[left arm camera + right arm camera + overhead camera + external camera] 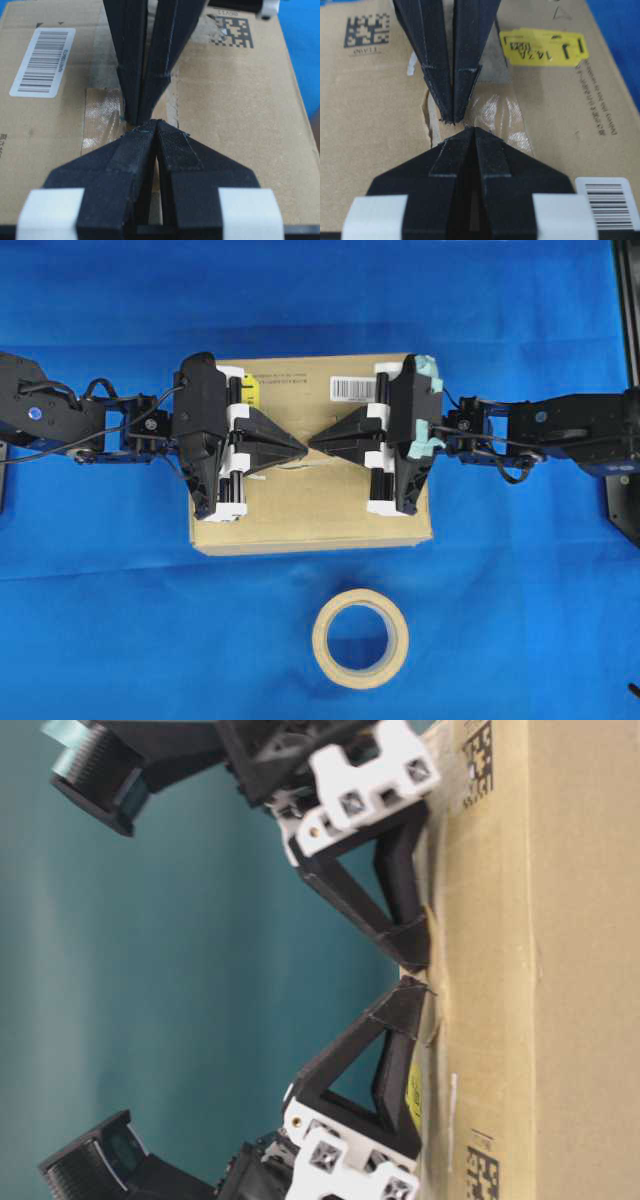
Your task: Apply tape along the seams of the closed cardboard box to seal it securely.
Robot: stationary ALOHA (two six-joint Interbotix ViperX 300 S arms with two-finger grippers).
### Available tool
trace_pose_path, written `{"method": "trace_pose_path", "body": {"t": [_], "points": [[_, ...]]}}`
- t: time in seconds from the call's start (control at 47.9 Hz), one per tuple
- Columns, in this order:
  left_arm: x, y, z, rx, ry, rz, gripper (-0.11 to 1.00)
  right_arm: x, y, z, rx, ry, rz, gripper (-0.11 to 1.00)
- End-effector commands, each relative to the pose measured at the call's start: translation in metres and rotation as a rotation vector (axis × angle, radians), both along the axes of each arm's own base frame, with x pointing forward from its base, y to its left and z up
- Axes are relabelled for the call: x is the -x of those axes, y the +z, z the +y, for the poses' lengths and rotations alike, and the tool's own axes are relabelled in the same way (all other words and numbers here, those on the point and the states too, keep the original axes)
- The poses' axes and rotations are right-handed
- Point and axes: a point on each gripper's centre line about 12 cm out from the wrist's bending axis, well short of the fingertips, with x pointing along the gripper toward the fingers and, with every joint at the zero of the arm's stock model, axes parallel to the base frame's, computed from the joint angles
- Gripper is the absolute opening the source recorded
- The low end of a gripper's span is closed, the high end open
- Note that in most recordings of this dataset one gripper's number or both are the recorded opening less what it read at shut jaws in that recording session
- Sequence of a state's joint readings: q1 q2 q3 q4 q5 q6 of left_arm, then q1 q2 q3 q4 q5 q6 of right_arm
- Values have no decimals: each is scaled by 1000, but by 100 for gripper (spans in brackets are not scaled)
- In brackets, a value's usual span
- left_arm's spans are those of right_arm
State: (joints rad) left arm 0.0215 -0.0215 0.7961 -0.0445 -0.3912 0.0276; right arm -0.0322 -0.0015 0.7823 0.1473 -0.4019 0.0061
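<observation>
Starting at the left: finds the left end effector [299, 446] pressed together, pinching nothing, tips down at the middle of the box [310, 515] and apparently touching its top. Risks scraping, not smoothing, if swept outward with such narrow tips; could plough a crease into the tape or peel up its edge. Moving to the middle: places the tape [101, 116] flat on the box top, right beneath and beside both sets of tips, glossy and already a little wrinkled, near the barcode label [42, 62] on one side and the yellow sticker [542, 47] on the other. Cannot make out the seam clearly, hidden under the fingers, so cannot confirm that the tape straddles it; may leave the flaps unjoined if set off to one side. Could also push the flaps inward with too much downward force, leaving the tape bridging a dip and barely stuck. Just right of the middle: finds the right end effector [314, 445] likewise pressed together, holding nothing, tips almost meeting the left ones nose to nose. Risks a knock between the two with any drift inward, and a skewed box on the blue worktop [100, 620] with uneven pushing, nothing bracing it. Lower down, slightly further right: leaves the tape roll [360, 638] well apart from the box, out of harm's way.
</observation>
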Motion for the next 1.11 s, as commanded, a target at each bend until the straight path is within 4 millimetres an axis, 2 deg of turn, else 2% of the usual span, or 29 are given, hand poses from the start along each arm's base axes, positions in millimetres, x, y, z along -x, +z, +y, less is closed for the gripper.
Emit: {"method": "trace_pose_path", "body": {"t": [0.0, 0.292, 0.585, 0.835, 1.086], "points": [[-2, 2, -1, 0, -2, -14, 0, -5, 4, 0, -8, -4, -19, -2], [5, -12, -1, 12, 4, 27, 0, 4, -14, 7, -42, -16, 29, -2], [24, -30, -1, 23, 9, 85, 0, 18, -24, 15, -59, -13, 54, -2], [36, -34, -5, 53, 12, 101, 0, 37, -28, 20, -72, -14, 68, -2], [37, -31, -13, 52, -11, 94, 0, 43, -25, 29, -70, 12, 54, -2]]}}
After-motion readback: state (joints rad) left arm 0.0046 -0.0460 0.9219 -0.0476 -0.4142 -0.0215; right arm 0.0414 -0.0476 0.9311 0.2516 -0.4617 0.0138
